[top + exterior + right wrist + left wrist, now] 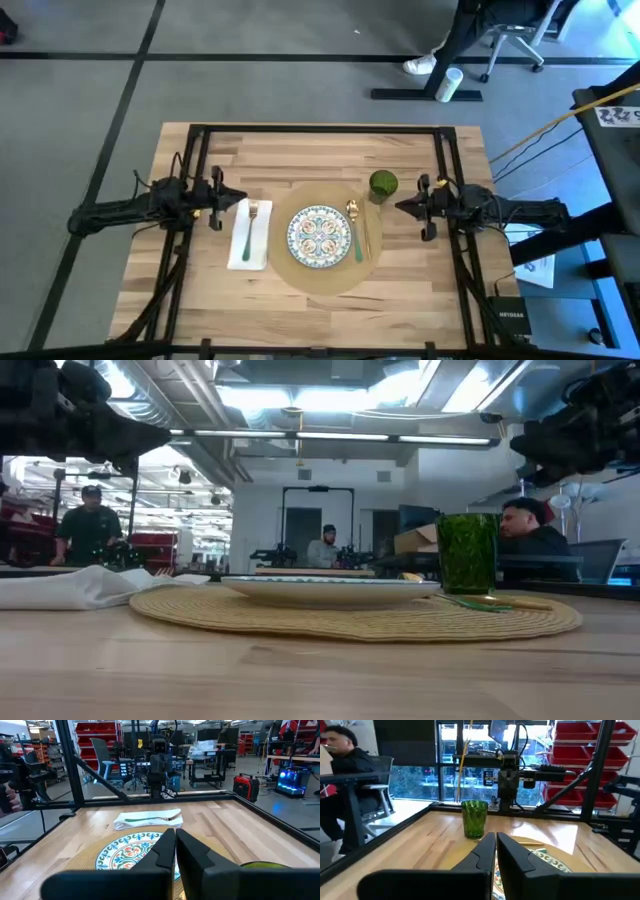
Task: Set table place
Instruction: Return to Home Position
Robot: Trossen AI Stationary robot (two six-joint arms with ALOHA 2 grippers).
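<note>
**The place looks laid; the arms are already at rest**

The round tan place mat point(325, 282) lies in the middle of the wooden table point(420, 290), a little toward the near edge. The patterned plate point(319, 237) sits at the centre of the mat. A spoon point(355, 235) with a green handle lies on the mat just right of the plate. Beside it is a thin gold piece that I take for the knife, though it is too fine to be sure. The green cup point(383, 184) stands upright at the mat's far right edge. The white napkin point(238, 250) lies left of the mat, touching its edge or nearly so, and carries a fork point(249, 228).

The left gripper point(240, 200) hovers above the far end of the napkin and points at the mat. Its fingers are pressed together and hold nothing. The right gripper point(400, 206) hovers just right of the cup, facing the other way. It is clenched on nothing as well.

To my eye every piece has its place, and the arms are already in the rest pose. No next move is needed; the arms can stay where they are. Were they to move, I think the right arm should mind the cup, which is close to its fingertips and would tip easily. The left arm would have to lift clear of the napkin so as not to drag it.
</note>
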